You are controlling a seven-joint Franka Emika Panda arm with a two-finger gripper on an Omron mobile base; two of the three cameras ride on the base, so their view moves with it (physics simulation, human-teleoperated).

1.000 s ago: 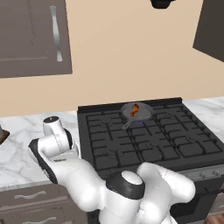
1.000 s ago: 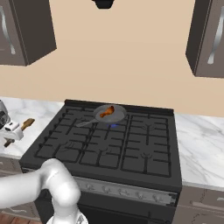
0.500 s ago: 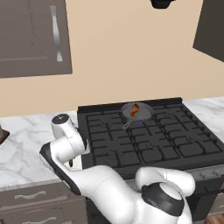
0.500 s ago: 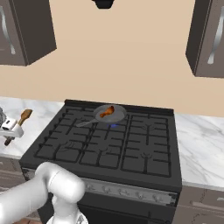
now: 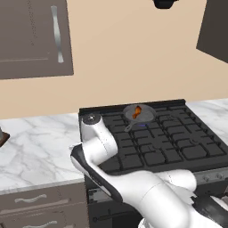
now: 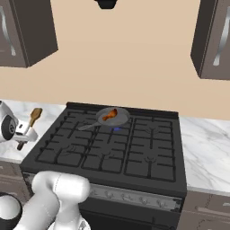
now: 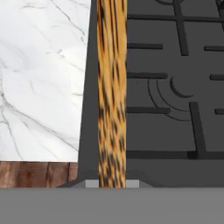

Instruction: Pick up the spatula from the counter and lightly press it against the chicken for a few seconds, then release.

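Spatula (image 6: pixel 34 115) is in the gripper (image 6: pixel 25 133), not on the counter. Fingers are closed tight on the wooden handle. In the right base view it hangs at the far left, tilted, broad end up and toward the wall, over the marble counter (image 6: pixel 15 109) just beside the stove's left edge.

Hand view: the spatula (image 7: pixel 111 87) runs straight up the frame from the gripper (image 7: pixel 112 183). Below it is the seam between counter and stove, with the marble counter (image 7: pixel 43 78) on one side and the black grates of the stove (image 7: pixel 175 87) on the other. A brown wood-grain strip (image 7: pixel 39 173) sits at the lower left; can't tell what it is.

Chicken (image 6: pixel 109 115) is well apart from the spatula. It's an orange-brown piece lying in a grey pan (image 6: pixel 124 119) on a rear burner of the stove (image 6: pixel 112 155). The pan handle points forward-left. There's a small blue flame (image 6: pixel 116 129) at the pan's front edge.

Left base view: same chicken (image 5: pixel 137 111) in the pan (image 5: pixel 149 114) at the back of the stove (image 5: pixel 178 142). The white arm (image 5: pixel 100 147) bends across the stove's front-left corner, beside the counter (image 5: pixel 40 142).
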